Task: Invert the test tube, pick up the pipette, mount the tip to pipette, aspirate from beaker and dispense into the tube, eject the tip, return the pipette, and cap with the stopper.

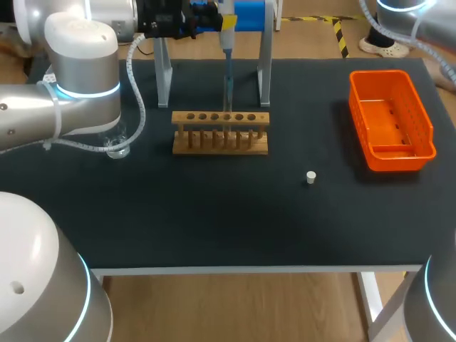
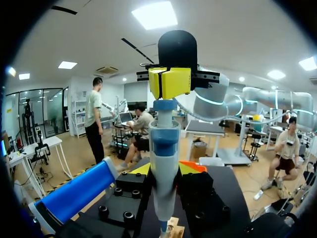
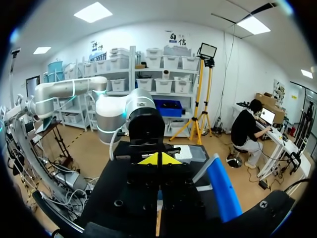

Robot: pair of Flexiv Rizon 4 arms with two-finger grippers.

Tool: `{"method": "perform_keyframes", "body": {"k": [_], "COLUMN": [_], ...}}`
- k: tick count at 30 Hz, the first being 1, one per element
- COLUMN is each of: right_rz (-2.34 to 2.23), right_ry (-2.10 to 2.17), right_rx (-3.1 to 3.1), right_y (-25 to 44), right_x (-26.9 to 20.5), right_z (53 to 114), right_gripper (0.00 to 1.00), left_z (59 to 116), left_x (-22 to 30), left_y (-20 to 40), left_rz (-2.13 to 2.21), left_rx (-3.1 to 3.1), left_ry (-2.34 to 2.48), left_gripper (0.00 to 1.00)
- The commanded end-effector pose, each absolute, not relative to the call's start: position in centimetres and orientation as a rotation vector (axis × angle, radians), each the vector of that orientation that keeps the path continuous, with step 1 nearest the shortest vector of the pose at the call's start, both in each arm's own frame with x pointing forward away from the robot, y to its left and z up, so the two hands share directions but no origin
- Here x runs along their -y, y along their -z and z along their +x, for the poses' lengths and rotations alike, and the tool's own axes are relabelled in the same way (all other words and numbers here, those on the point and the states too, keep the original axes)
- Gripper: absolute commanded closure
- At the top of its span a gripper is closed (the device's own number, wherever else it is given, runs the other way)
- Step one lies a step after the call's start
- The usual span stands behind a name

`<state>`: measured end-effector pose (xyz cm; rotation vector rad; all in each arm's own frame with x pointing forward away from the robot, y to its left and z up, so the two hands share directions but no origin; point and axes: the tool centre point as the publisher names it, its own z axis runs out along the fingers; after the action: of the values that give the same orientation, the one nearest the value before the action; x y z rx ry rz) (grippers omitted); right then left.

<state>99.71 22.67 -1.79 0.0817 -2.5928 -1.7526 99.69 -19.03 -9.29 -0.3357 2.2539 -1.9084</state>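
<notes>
My left gripper (image 2: 163, 171) is shut on the white and blue pipette (image 2: 164, 148), holding it upright over the wooden test tube rack (image 1: 221, 133). The pipette's tip (image 1: 228, 92) points down into a rack hole, where a test tube (image 2: 167, 231) stands. My right gripper (image 2: 170, 82) is shut with nothing between its fingers, its yellow tips (image 3: 158, 158) resting on the pipette's top end. A glass beaker (image 1: 117, 147) stands left of the rack, partly under my left arm. The small white stopper (image 1: 311, 177) lies on the mat, right of the rack.
An orange basket (image 1: 390, 121) sits at the right of the black mat. A metal pipette stand (image 1: 264, 64) rises just behind the rack. My left arm's elbow (image 1: 82, 71) hangs over the mat's left side.
</notes>
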Motion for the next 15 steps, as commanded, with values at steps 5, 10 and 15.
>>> {"method": "perform_keyframes", "body": {"k": [5,10,15], "right_rz": [0.080,0.072,0.068], "right_ry": [1.729,1.717,1.705], "right_rx": [2.595,2.597,2.597], "right_y": [2.8,3.3,3.7], "right_x": [-22.6,-22.6,-22.7], "right_z": [99.8,99.7,99.6], "right_gripper": [1.00,1.00,1.00], "left_z": [99.8,99.8,99.8], "left_x": [19.1,19.1,19.1], "left_y": [8.9,8.9,8.9], "left_rz": [-0.336,-0.336,-0.336], "left_rx": [-2.251,-2.251,-2.251], "left_ry": [1.910,1.910,1.910], "left_gripper": [1.00,1.00,1.00]}}
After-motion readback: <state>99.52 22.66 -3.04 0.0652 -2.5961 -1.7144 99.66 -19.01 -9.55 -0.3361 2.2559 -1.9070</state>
